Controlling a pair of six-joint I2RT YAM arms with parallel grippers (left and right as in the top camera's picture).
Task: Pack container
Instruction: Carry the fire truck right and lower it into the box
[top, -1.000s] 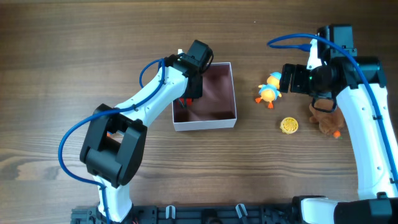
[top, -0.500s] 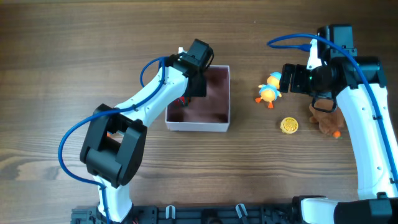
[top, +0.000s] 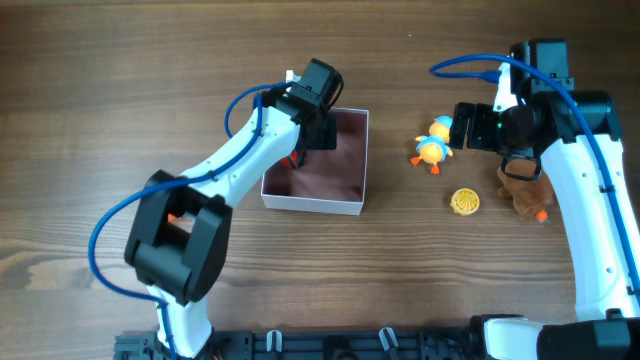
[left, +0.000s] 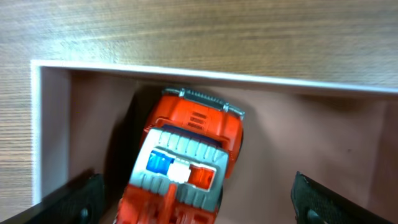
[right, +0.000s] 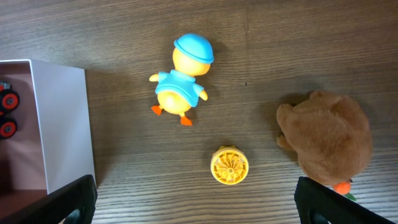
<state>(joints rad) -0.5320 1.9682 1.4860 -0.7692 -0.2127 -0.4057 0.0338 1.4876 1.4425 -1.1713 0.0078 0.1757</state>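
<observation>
Your container (top: 312, 203) has slid left, farther from the duck (top: 433, 142), likely nudged by the left gripper (left: 199, 202), which stands spread wide over the red truck (left: 183, 155) lying inside. The right gripper (right: 199, 202), also spread, hovers over the duck: expect a longer carry.

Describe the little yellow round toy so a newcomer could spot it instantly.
Start at the white container near the centre of the overhead view; three loose toys lie to its right. The yellow disc sits between the blue-capped duck and the brown plush, lower in the picture than the duck. It is the only flat, round, all-yellow one, with a spoked face.
</observation>
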